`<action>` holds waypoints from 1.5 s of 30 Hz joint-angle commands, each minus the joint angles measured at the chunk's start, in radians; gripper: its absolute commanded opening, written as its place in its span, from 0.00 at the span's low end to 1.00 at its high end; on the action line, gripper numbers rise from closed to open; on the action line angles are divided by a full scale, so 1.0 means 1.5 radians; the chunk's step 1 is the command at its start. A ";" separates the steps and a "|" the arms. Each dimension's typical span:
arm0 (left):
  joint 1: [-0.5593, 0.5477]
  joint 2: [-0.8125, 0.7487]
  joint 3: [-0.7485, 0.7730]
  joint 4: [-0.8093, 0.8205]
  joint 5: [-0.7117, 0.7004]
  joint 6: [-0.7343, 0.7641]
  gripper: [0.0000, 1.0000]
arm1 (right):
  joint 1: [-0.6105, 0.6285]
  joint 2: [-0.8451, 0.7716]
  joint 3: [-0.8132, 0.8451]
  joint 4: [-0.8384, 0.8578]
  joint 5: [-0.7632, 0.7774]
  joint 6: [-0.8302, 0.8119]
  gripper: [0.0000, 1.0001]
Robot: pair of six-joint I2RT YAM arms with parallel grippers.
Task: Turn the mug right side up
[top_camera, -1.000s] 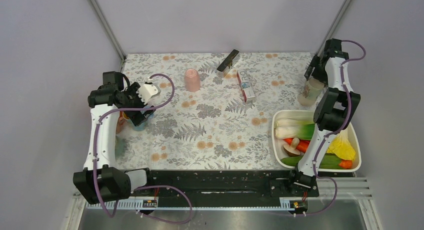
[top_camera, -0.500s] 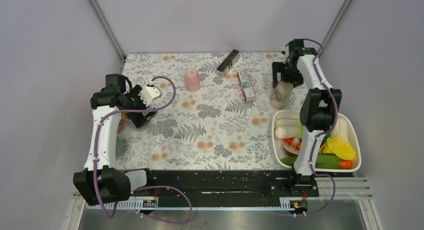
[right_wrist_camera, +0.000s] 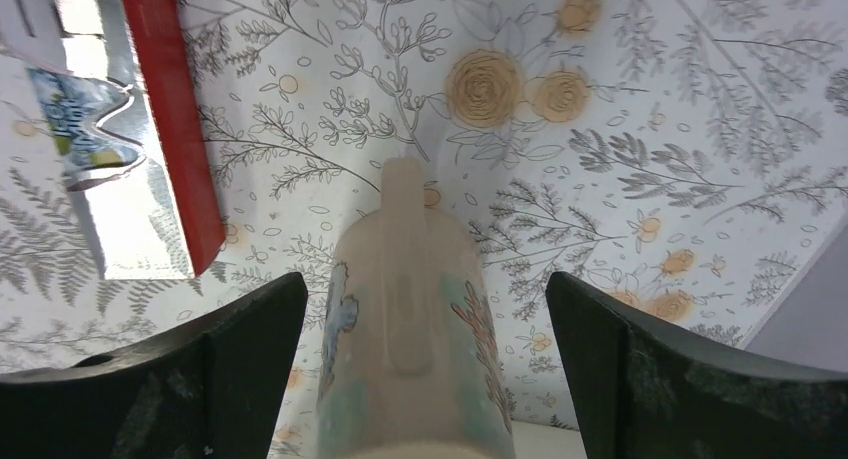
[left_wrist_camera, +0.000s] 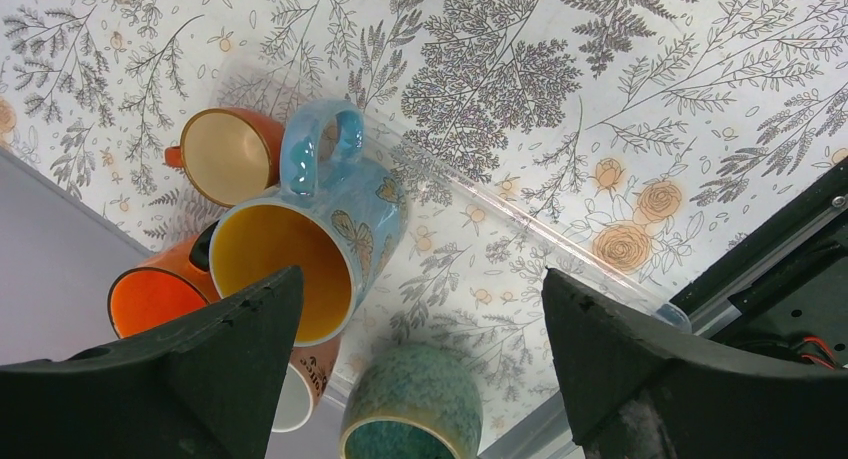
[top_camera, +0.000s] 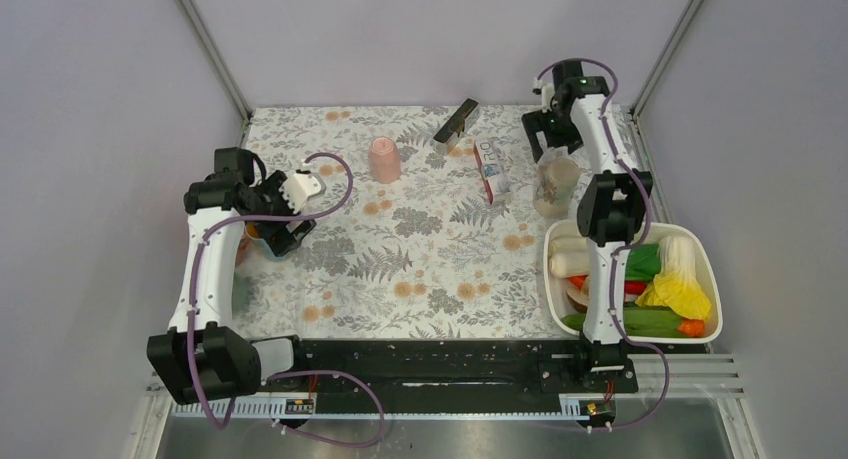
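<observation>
A beige painted mug (top_camera: 556, 184) stands on the floral cloth at the back right, its open rim up as far as the top view shows. In the right wrist view the mug (right_wrist_camera: 415, 309) sits between my fingers with its handle facing away. My right gripper (top_camera: 553, 151) (right_wrist_camera: 425, 324) is open, with a gap to the mug on each side. A pink cup (top_camera: 385, 159) stands upside down at the back middle. My left gripper (top_camera: 283, 229) (left_wrist_camera: 420, 279) is open and empty above a cluster of mugs at the left edge.
The cluster holds a blue mug with a yellow inside (left_wrist_camera: 310, 229), an orange cup (left_wrist_camera: 150, 299) and a green mug (left_wrist_camera: 415, 409). A toothpaste box (top_camera: 491, 169) (right_wrist_camera: 150, 129) lies left of the beige mug. A black object (top_camera: 456, 120) is behind. A white bin (top_camera: 715, 279) holds vegetables.
My right arm swung left from the table's right edge, and the beige mug moved with it to beside the toothpaste box. The left gripper shifted only slightly.
</observation>
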 commanded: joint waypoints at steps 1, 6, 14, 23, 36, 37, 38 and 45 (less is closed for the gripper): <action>-0.002 0.011 0.010 0.022 0.031 -0.002 0.92 | 0.025 0.083 0.043 -0.046 0.068 -0.058 0.99; -0.003 0.012 0.010 0.023 0.046 -0.011 0.92 | 0.026 0.127 0.044 -0.044 0.088 -0.068 0.86; -0.006 0.010 0.020 0.020 0.039 -0.018 0.92 | 0.026 0.134 0.041 -0.047 0.075 -0.075 0.20; -0.009 0.009 0.028 0.013 0.046 -0.030 0.92 | 0.026 0.034 0.033 -0.046 -0.019 -0.061 0.00; -0.042 0.017 0.051 0.051 0.152 -0.185 0.92 | 0.049 -0.225 -0.230 0.164 -0.149 0.039 0.00; -0.047 0.019 0.053 0.054 0.161 -0.195 0.92 | 0.052 -0.237 -0.243 0.177 -0.157 0.047 0.00; -0.053 0.021 0.057 0.059 0.171 -0.209 0.92 | 0.056 -0.249 -0.253 0.188 -0.166 0.053 0.00; -0.100 0.031 0.041 0.244 0.269 -0.434 0.94 | 0.098 -0.331 -0.344 0.306 -0.239 0.125 0.00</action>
